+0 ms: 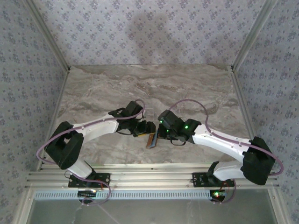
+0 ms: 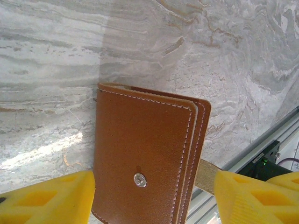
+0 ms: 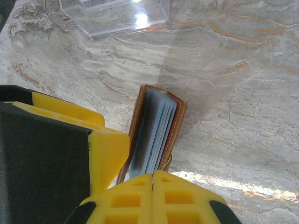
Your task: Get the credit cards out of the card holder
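The card holder (image 2: 145, 149) is taken here as the landmark. It is found between the 2 grippers, at the near middle of the marble table (image 1: 140, 84). It is folded, and its orange-brown cover with pale stitching is turned to the left wrist camera. A small metal snap (image 2: 139, 179) is set low on that cover. A tan tab (image 2: 205, 175) is seen jutting from the holder's right edge in that view.

The left gripper (image 2: 154, 198) is spread, with its 2 yellow fingers (image 2: 46, 200) placed 1 on each side of the card holder. 1 finger lies at the holder's left edge, touching it or just beside it. The other is kept apart from the right edge, with the tab between. Nothing is clamped by this gripper.

The right gripper (image 3: 152, 198) is clenched, its 2 fingers pressed flat together. The holder's near end is met by those fingertips and appears to be pinched there by a thin part; which part cannot be told. From this side the holder is viewed edge-on, and grey-blue leaves (image 3: 156, 126) are shown between its brown covers.

A clear plastic rack (image 3: 117, 16) is seen on the table beyond the holder's far end, well apart from it.
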